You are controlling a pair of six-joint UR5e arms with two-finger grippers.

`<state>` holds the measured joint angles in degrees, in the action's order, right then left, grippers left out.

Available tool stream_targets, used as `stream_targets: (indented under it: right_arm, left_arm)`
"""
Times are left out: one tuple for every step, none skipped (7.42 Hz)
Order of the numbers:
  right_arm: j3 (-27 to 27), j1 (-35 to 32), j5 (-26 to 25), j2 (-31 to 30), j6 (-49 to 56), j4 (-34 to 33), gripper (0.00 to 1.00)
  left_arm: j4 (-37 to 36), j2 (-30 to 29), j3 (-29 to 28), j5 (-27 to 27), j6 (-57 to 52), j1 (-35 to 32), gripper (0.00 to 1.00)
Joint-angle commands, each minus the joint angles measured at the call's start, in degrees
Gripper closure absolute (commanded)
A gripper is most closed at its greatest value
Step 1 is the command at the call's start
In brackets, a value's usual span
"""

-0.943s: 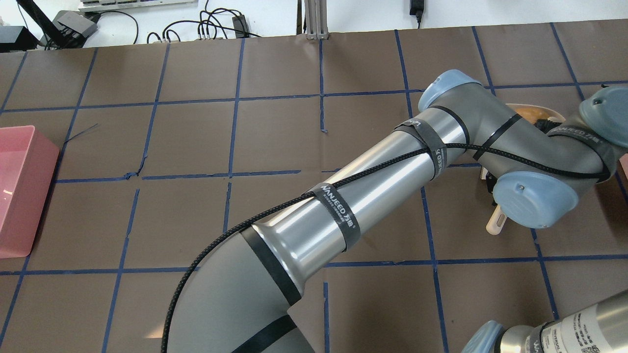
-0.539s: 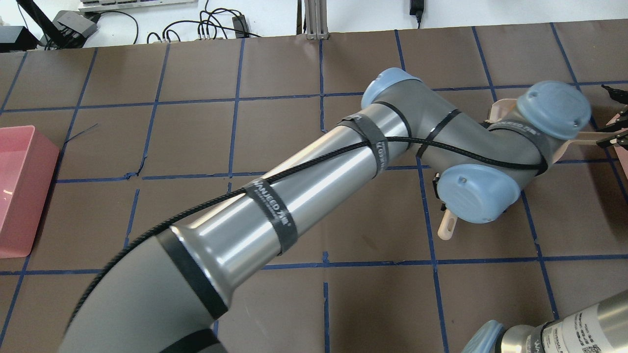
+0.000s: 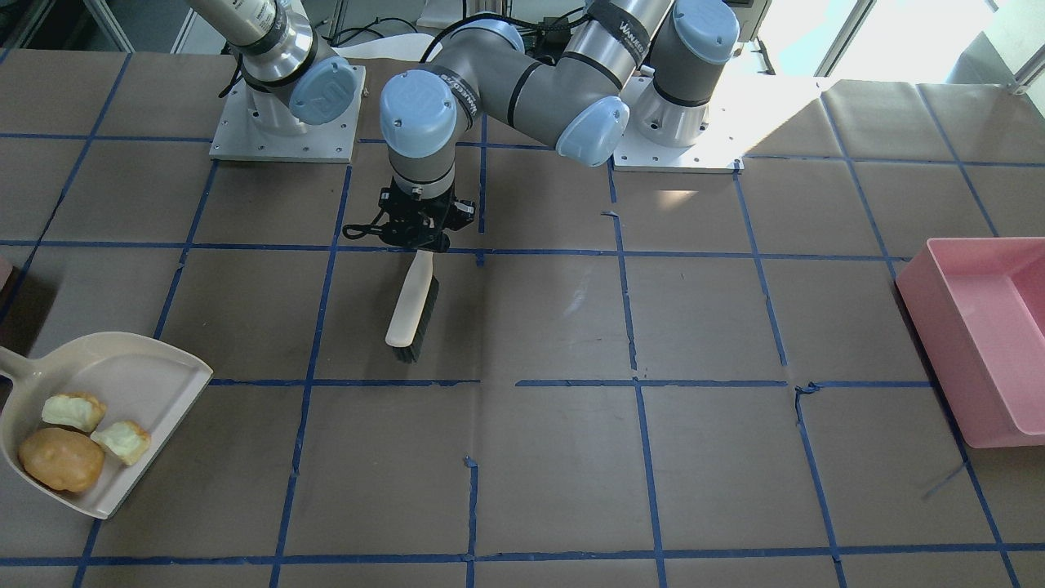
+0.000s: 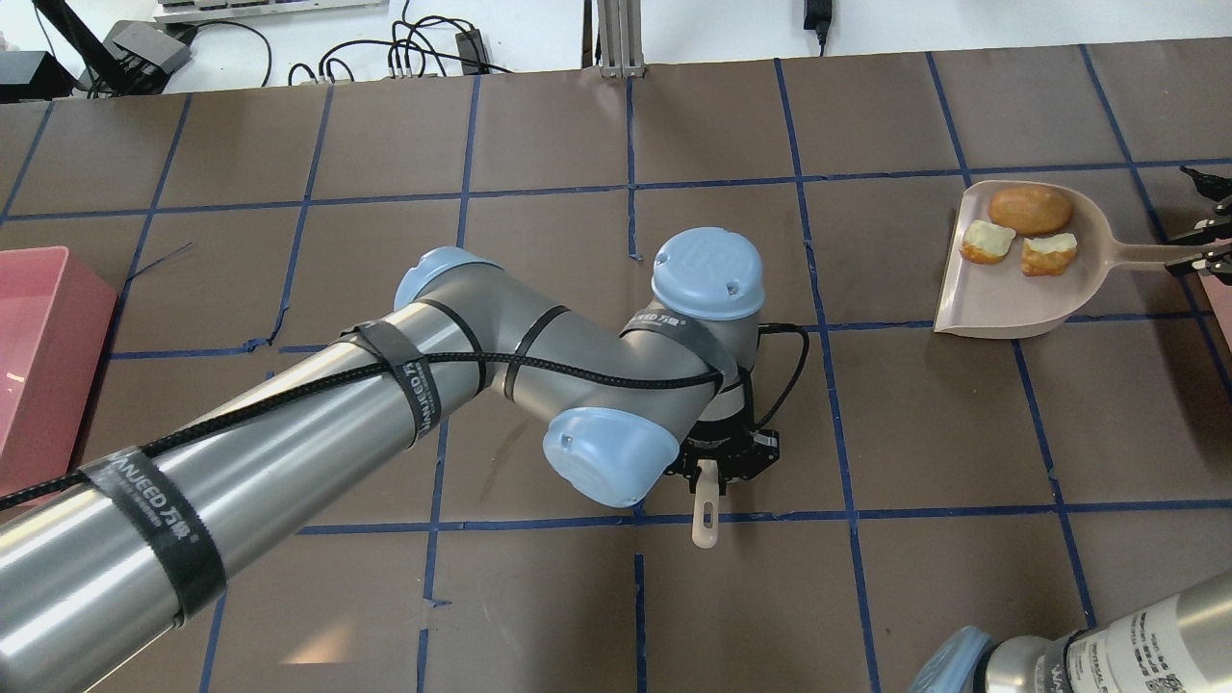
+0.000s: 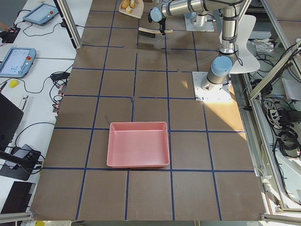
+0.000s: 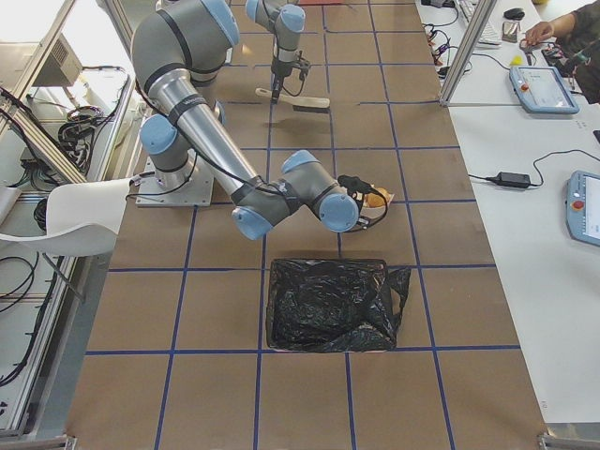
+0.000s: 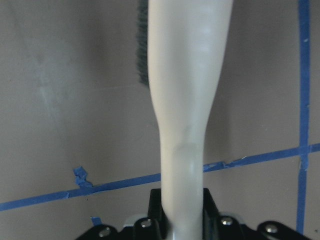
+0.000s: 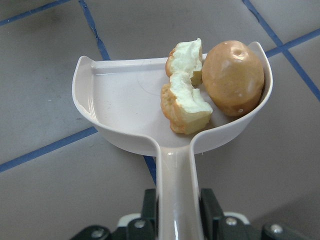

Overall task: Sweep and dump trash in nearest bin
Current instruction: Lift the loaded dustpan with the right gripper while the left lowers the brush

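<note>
Right gripper (image 8: 177,212) is clamped on the handle of the dustpan (image 8: 120,95), whose tray carries all the trash: the brown potato-shaped lump (image 8: 233,77) against the back wall, the tan pastry chunk (image 8: 182,107) beside it, and the pale green-white chunk (image 8: 187,57) just ahead of that. A spill looks the likeliest trouble: the lump seems round enough to roll and the front lip has no wall, so a forward tilt or a jerk on the carry would probably shed pieces short of the bin (image 6: 328,305), which stands lined with a black bag just beside the dustpan. Farther from the dustpan, the left gripper (image 7: 182,215) is closed on the brush (image 7: 187,75), held low over the table (image 4: 539,269) and seemingly out of the carry path. Brown paper crossed by blue tape covers that surface; a pink tub (image 3: 980,327) sits well apart from the dustpan at the far end, and beyond lie white benches with cables and tablets.
</note>
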<state>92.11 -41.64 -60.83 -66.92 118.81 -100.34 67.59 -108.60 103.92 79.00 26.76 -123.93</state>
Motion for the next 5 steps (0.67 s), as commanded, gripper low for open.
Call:
stream_targets:
  right_arm:
    - [0.0, 0.5, 1.9, -0.1, 0.3, 1.7, 0.93]
    - [0.0, 1.0, 3.2, -0.1, 0.4, 2.3, 0.93]
    - [-0.1, 1.6, 3.4, -0.1, 1.2, 3.3, 0.93]
    - [0.0, 1.9, 4.0, -0.1, 1.3, 3.8, 0.94]
    - [0.0, 2.1, 5.3, -0.1, 2.0, 4.1, 0.94]
  left_arm:
    - [-1.2, 2.6, 5.1, -0.9, 0.2, 1.9, 1.0]
    - [-1.5, 2.7, 6.6, -1.0, 0.3, 2.5, 1.0]
    - [-4.1, 2.7, 8.2, -1.1, 0.3, 4.9, 1.0]
    - [-4.9, 2.9, 9.0, -1.9, 0.0, 6.2, 1.0]
    - [-5.2, 2.8, 8.8, -2.2, -0.3, 6.9, 1.0]
